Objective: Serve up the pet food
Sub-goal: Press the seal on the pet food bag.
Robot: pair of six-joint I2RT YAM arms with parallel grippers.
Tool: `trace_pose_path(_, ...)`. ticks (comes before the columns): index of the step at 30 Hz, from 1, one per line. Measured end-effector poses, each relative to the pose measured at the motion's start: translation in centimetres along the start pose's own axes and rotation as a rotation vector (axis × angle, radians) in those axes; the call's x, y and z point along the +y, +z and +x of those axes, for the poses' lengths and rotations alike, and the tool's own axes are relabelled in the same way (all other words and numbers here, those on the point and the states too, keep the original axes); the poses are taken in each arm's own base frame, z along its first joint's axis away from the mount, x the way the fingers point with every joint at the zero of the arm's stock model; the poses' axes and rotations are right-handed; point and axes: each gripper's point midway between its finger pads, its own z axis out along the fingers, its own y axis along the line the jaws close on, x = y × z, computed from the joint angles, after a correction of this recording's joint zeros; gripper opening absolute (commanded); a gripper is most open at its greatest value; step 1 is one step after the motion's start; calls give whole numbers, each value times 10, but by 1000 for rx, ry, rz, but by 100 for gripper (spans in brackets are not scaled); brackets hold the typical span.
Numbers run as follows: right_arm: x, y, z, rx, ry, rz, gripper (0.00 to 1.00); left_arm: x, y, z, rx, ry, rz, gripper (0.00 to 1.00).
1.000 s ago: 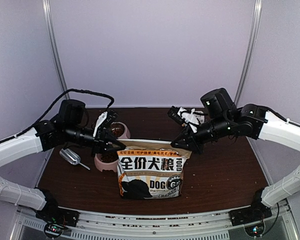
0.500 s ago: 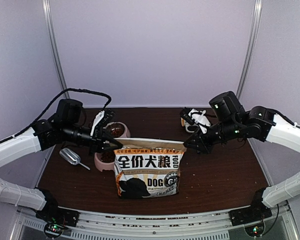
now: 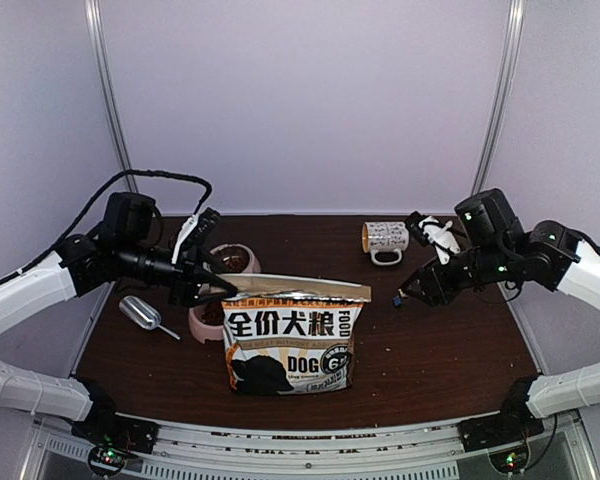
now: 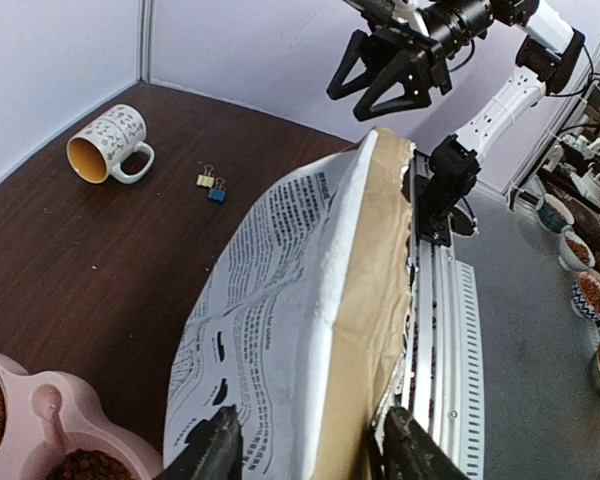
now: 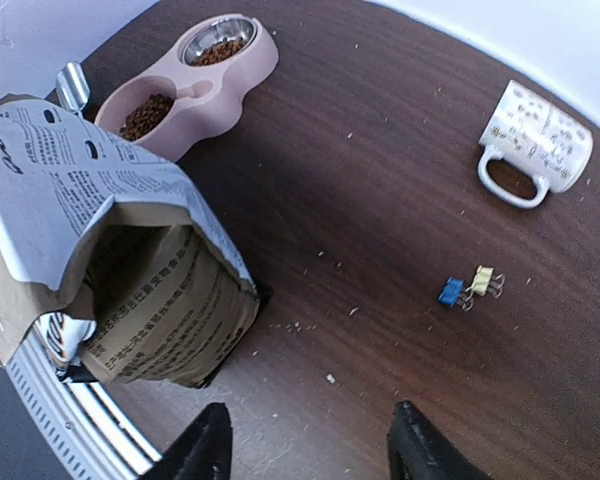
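Since pet food [image 5: 145, 115] lies in bowl [image 5: 205, 100], both jaws apart, left gripper [image 4: 310, 428] astride bag [image 4: 280, 250] top, right gripper [image 5: 305, 430] clear: withdraw without tipping.

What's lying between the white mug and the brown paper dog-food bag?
Two small binder clips, one yellow and one blue, on the dark wooden table; clearest in the right wrist view.

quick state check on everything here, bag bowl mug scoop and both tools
kraft-brown dog-food bag: standing upright on the table
pink double bowl: both wells hold dark brown kibble pellets
white patterned mug: on its side, empty
silver metal scoop: lying flat beside the bowl
left tool: open, astride the bag's top edge
right tool: open, empty, clear of the bag
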Motion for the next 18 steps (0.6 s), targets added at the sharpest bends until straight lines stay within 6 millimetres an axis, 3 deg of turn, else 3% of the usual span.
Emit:
trace_pose_path(4,-22,7,-10,-80,127,33,59,-1,-8,-16,-54,3,-33,80)
trace_pose_path(9,-63,39,-2,-43,302,112,54,2,-37,-53,-174,-5,-150,81)
trace_pose_path(13,-99,69,13,18,424,170,53,30,-65,-75,-261,-66,-274,81)
trace_pose_path(18,-130,98,32,84,513,208,52,75,-98,-59,-306,-204,-434,81)
